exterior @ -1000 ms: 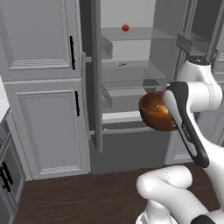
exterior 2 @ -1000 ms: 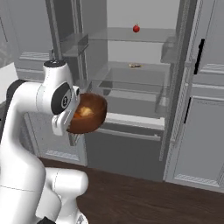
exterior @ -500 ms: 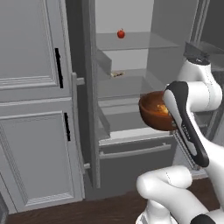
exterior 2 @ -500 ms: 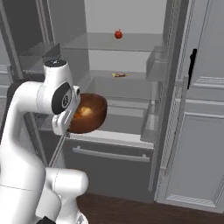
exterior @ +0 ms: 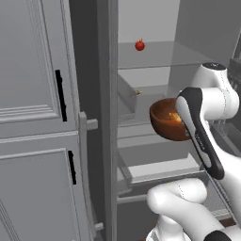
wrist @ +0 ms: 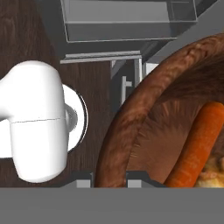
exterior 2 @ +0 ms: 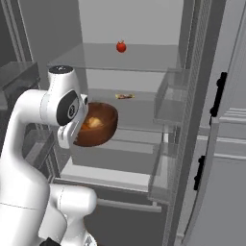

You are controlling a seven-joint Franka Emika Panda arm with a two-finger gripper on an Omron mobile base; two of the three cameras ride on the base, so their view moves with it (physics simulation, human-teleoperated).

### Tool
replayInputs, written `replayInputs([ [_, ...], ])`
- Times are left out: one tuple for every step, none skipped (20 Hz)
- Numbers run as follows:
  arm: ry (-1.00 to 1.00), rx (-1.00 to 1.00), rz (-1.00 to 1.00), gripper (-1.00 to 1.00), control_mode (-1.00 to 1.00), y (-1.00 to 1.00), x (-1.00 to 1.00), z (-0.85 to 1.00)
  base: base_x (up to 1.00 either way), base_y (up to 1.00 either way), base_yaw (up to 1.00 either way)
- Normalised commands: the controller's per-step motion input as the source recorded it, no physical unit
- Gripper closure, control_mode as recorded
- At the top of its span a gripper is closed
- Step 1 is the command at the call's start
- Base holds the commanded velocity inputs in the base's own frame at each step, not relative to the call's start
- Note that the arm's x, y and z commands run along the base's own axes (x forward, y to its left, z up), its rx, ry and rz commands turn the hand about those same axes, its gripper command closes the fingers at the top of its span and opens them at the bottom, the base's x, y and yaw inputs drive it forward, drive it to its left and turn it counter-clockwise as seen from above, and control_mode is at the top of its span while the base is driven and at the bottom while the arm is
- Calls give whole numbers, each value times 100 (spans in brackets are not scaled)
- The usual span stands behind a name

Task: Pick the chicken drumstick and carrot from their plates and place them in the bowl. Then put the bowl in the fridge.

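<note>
Hand view: tool (wrist: 109,177) pinching bowl (wrist: 131,113) rim, carrot (wrist: 197,144) inside.

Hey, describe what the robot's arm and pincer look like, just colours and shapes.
The arm is glossy white, built of thick rounded segments with bulbous joints. Dark grey-black trim marks the joints: a long dark band along the forearm in the left base view, a round dark cap in the right. The pincer shows two small dark grey finger tips. No cables visible.
</note>
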Motion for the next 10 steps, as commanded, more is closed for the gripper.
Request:
replayInputs([
  [0,0,0,100,100,0,0,0,62,-34,0],
  [0,0,0,100,100,0,0,0,52,-35,0],
  [0,0,0,100,100,0,0,0,39,-29,0],
  [0,0,0,100,100,0,0,0,34,-26,0],
  [0,0,0,100,100,0,0,0,37,-33,0],
  [0,0,0,100,100,0,0,0,49,-34,0],
  [0,0,0,100,100,0,0,0,50,-34,0],
  [0,0,0,100,100,0,0,0,61,-41,0],
  [0,0,0,100,100,0,0,0,63,-40,1],
  [0,0,0,100,100,0,0,0,63,-36,1],
])
